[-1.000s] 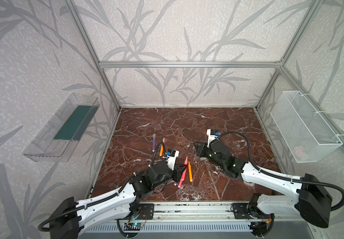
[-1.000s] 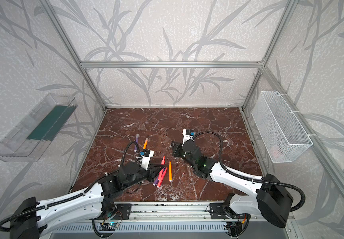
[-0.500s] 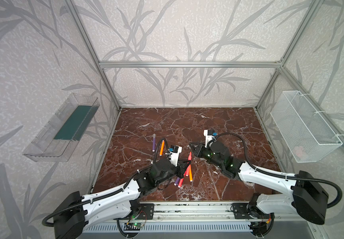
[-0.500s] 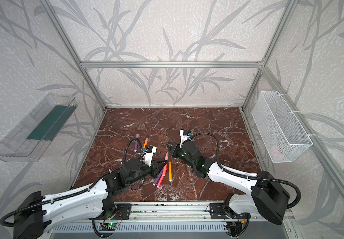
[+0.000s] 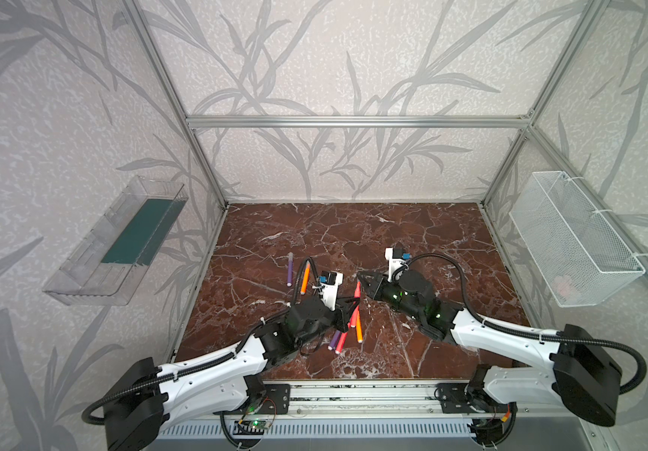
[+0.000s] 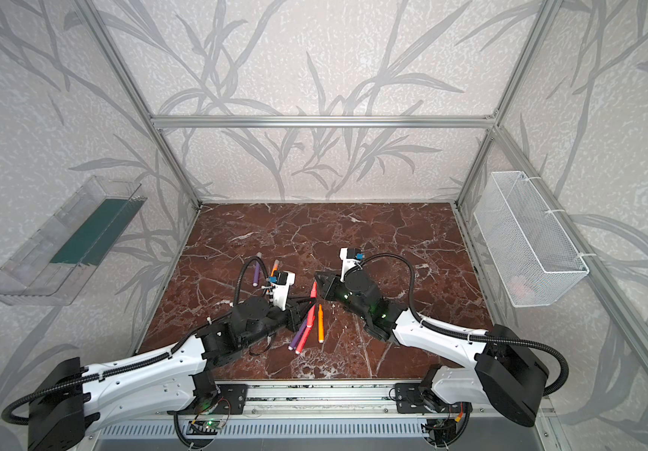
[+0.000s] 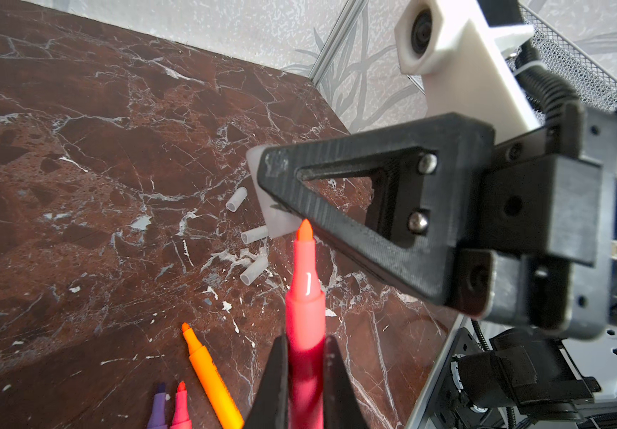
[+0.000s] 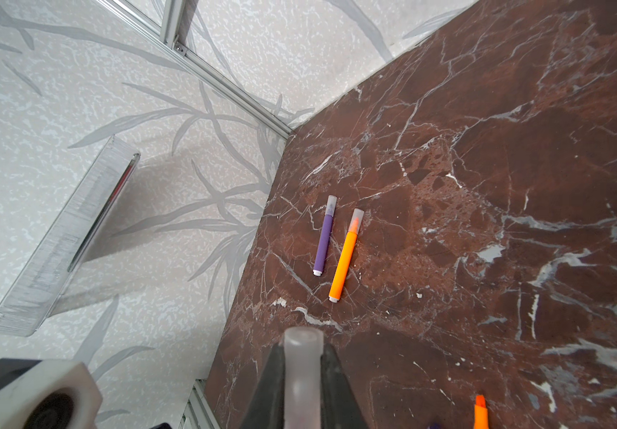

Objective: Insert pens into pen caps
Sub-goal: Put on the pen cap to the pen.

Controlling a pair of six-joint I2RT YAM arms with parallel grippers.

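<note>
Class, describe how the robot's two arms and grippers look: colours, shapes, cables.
The left arm and right arm have white shells, black joints and black ribbed cables. The left gripper and right gripper have black triangular open-frame fingers and carry white camera blocks.

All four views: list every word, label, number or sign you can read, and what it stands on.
None can be read. The pens, caps and wire basket show no print; anything on the small circuit board is too small to read.
</note>
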